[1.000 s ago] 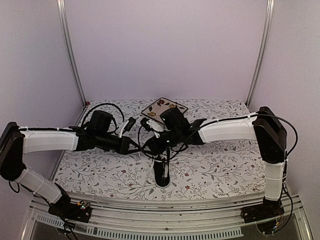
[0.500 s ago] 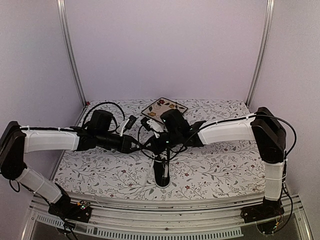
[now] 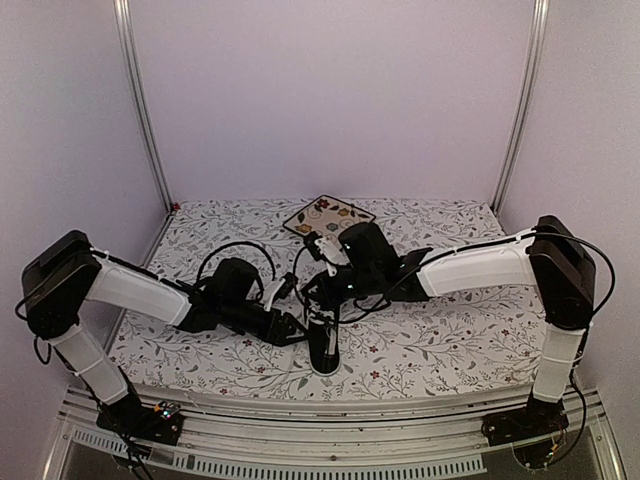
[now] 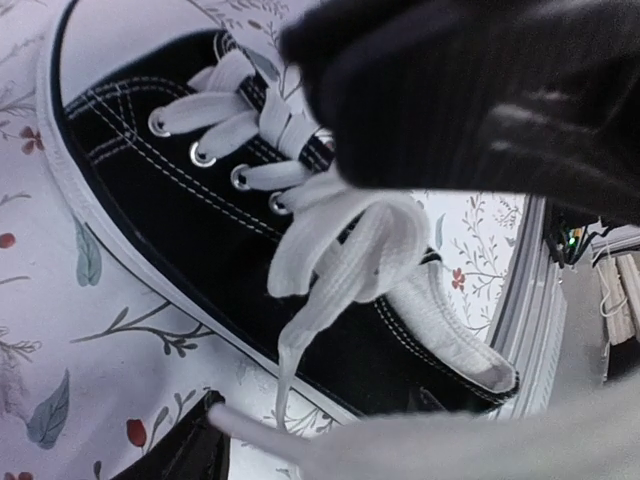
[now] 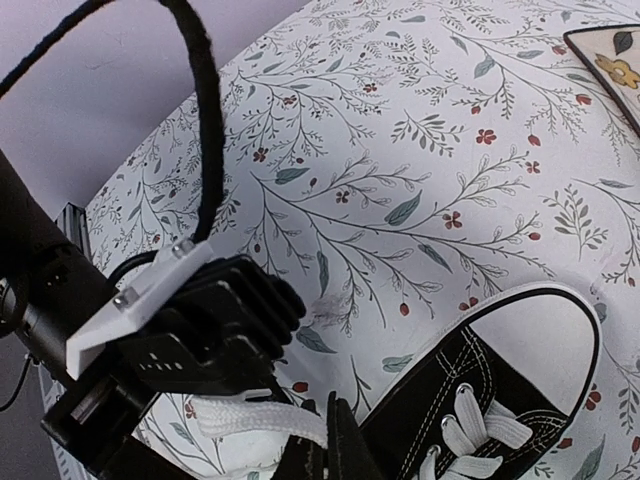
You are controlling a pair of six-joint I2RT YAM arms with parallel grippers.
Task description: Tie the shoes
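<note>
looking down, we find the black sneaker point(image 3: 322, 348) on the bench point(image 3: 440, 345), by the middle of its near edge, toe toward the far edge. the right jaws are pinched closed on a loop of white lace point(image 4: 335, 240) over the tongue. the left jaws stand apart just left of the sneaker.

Black sneaker point(image 5: 470, 385) on floral cloth point(image 5: 400, 180) — 1 white lace point(image 5: 250, 420) tight in the jaws of the right gripper point(image 5: 333, 440)

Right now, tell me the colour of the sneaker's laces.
White. Best seen in the left wrist view, where the laces cross the black sneaker.
</note>
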